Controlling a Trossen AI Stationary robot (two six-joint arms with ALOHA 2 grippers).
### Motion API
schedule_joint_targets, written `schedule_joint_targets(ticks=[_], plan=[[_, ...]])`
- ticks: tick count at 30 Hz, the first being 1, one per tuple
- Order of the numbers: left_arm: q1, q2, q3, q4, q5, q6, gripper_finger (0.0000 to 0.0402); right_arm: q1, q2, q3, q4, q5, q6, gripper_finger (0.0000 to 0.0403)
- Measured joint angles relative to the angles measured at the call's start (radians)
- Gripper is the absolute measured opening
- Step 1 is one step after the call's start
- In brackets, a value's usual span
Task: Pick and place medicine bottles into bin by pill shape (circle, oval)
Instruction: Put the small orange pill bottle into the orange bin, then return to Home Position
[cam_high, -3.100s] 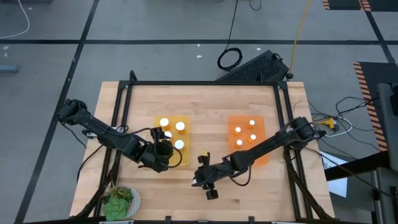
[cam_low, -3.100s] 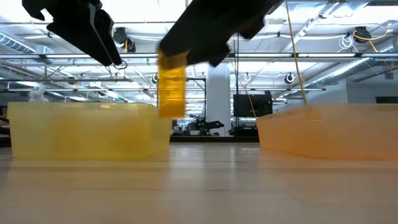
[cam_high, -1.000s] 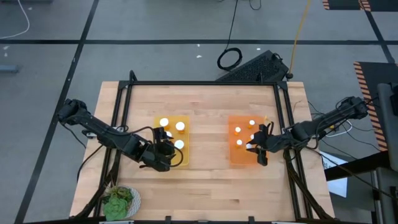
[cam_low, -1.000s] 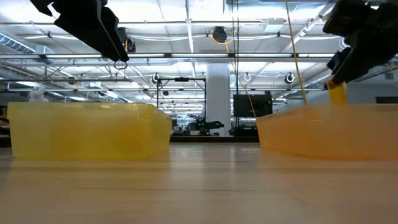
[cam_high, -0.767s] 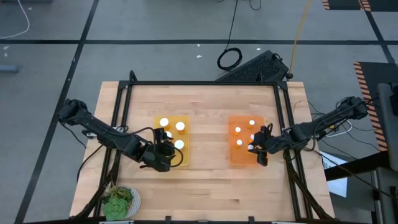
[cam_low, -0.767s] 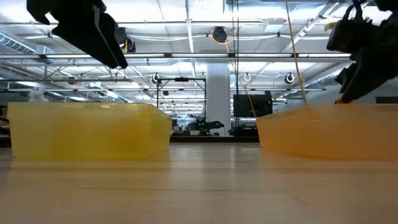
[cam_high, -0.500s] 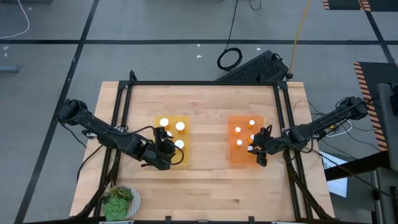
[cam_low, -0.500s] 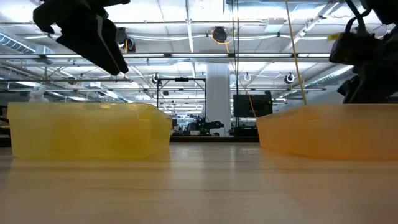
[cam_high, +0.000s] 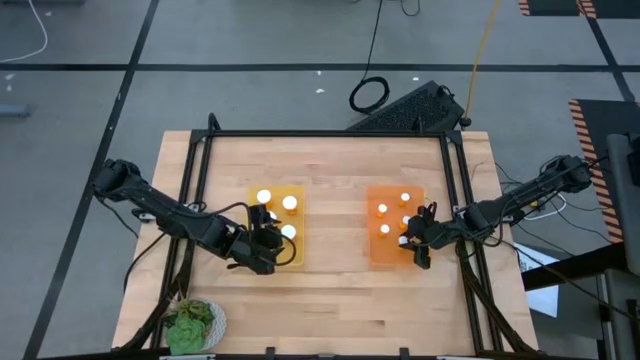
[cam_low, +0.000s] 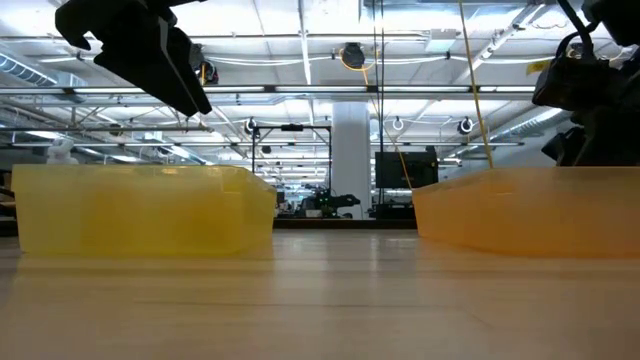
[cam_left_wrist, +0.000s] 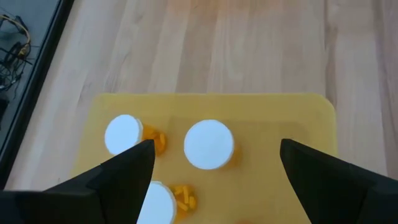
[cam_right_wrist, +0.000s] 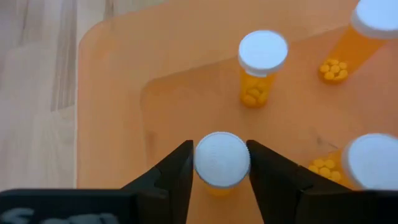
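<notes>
Two shallow trays lie on the wooden table, a yellow bin (cam_high: 278, 225) on the left and an orange bin (cam_high: 392, 235) on the right. Four white-capped amber medicine bottles (cam_left_wrist: 209, 144) stand upright in the yellow bin. My left gripper (cam_left_wrist: 216, 146) hovers open above them, clear of all. Several more bottles (cam_right_wrist: 262, 59) stand in the orange bin. At that bin's near right part my right gripper (cam_right_wrist: 222, 163) is letting go of one more bottle (cam_high: 404, 240). My right gripper still has the bottle's round white cap (cam_right_wrist: 222, 158) between its two fingers, one on each side of the rim. The fingers come from above, pointing down. The bottle stands upright inside the orange bin; whether its base touches the floor is hidden by the cap.
A green leafy thing on a white plate (cam_high: 195, 325) sits at the near left corner. A black frame (cam_high: 325, 133) borders the table. Bare wood (cam_high: 335, 235) lies between the bins. In the low view both bin walls (cam_low: 140, 210) hide the bottles.
My right gripper has gone down with the bottle over the orange bin. The bottle, seen above the bin's rim a second ago, has sunk behind the bin's wall and stays upright.
</notes>
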Motion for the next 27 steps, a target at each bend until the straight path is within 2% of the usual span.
schedule_joint_targets(ticks=[9, 19, 24, 27], plan=[[0.000, 0.000, 0.000, 0.002, 0.000, 0.002, 0.0351, 0.035, 0.000, 0.000, -0.003, 0.016, -0.008, 0.0191], [0.000, 0.000, 0.000, 0.012, 0.000, 0.013, 0.0351, 0.044, -0.016, 0.000, 0.017, 0.059, -0.010, 0.0207], [0.000, 0.000, 0.000, 0.015, 0.000, 0.033, 0.0351, 0.044, -0.066, 0.000, 0.030, 0.066, -0.018, 0.0208], [0.004, 0.000, 0.000, 0.018, -0.002, 0.039, 0.0351, 0.044, -0.107, 0.000, 0.031, 0.117, -0.031, 0.0208]])
